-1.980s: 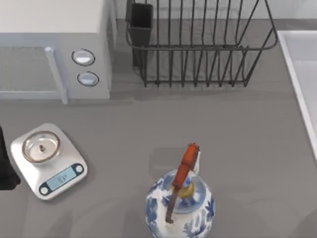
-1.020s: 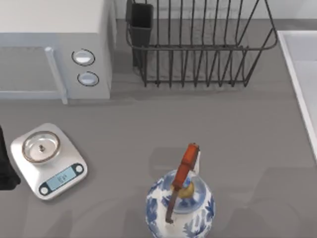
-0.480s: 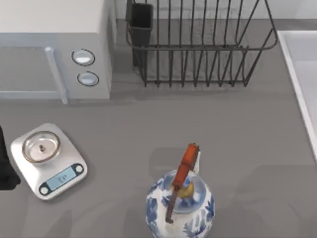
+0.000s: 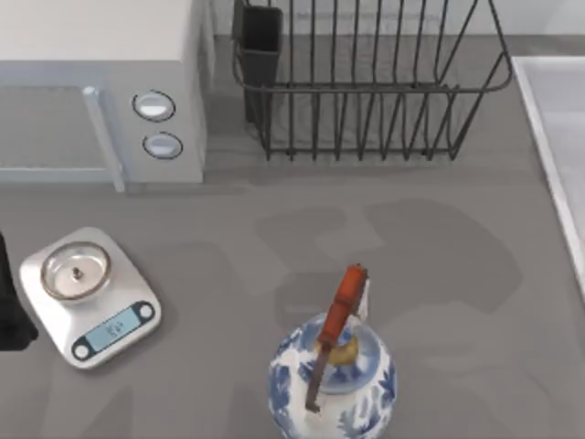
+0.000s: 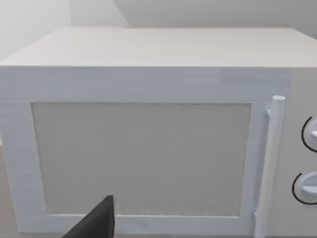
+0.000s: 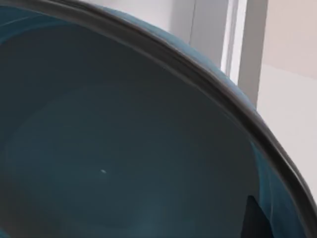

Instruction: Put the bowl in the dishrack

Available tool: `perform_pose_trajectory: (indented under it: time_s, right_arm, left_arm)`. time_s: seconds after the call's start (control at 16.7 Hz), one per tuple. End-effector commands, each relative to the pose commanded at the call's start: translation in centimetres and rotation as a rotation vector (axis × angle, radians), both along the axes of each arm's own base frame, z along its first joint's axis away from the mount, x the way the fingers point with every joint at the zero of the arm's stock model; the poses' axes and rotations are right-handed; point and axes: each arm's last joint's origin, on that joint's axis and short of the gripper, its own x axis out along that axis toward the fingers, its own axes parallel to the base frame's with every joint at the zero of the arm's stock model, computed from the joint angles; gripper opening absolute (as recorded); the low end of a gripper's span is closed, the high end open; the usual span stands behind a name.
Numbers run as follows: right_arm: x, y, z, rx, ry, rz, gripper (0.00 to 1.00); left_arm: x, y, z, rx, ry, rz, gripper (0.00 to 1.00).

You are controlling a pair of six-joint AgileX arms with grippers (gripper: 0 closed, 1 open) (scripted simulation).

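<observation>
Close against the right wrist camera, the bowl [image 6: 114, 163] looks plain teal-blue, dark-rimmed; right claw's grip unclear.

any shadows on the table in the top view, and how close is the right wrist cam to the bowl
Top view: broad soft shadows fall on the grey table between the dishrack and the patterned pot. Right wrist view: the teal bowl sits very near the lens, its dark rim curving across.

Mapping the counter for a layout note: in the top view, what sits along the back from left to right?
Microwave → its two dials → black utensil cup → dishrack → white ledge at the right edge.
</observation>
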Motion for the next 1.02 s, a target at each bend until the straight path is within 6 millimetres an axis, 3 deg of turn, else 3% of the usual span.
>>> perform_pose_trajectory:
  time_s: [0.12,0.24,0.42,0.54,0.66,0.78,1.02]
  right_arm:
    - [0.8,6.0,0.6,-0.056,-0.174,0.072,0.00]
    - [0.1,12.5,1.5,-0.055,-0.379,0.137,0.00]
    - [-3.7,21.1,3.5,0.061,-0.692,0.194,0.00]
    - [-7.3,25.1,5.0,0.192,-0.864,0.197,0.00]
    - [-10.7,27.4,6.2,0.323,-0.984,0.178,0.00]
    - [-13.2,28.5,7.0,0.422,-1.052,0.151,0.00]
    - [-14.7,29.0,7.4,0.481,-1.086,0.131,0.00]
  left_arm:
    - [0.0,0.0,0.0,0.000,0.000,0.000,1.00]
    - [0.0,0.0,0.0,0.000,0.000,0.000,1.00]
    - [0.0,0.0,0.0,0.000,0.000,0.000,1.00]
    - [0.0,0.0,0.0,0.000,0.000,0.000,1.00]
    - [0.0,0.0,0.0,0.000,0.000,0.000,1.00]
    - [0.0,0.0,0.0,0.000,0.000,0.000,1.00]
    - [0.0,0.0,0.0,0.000,0.000,0.000,1.00]
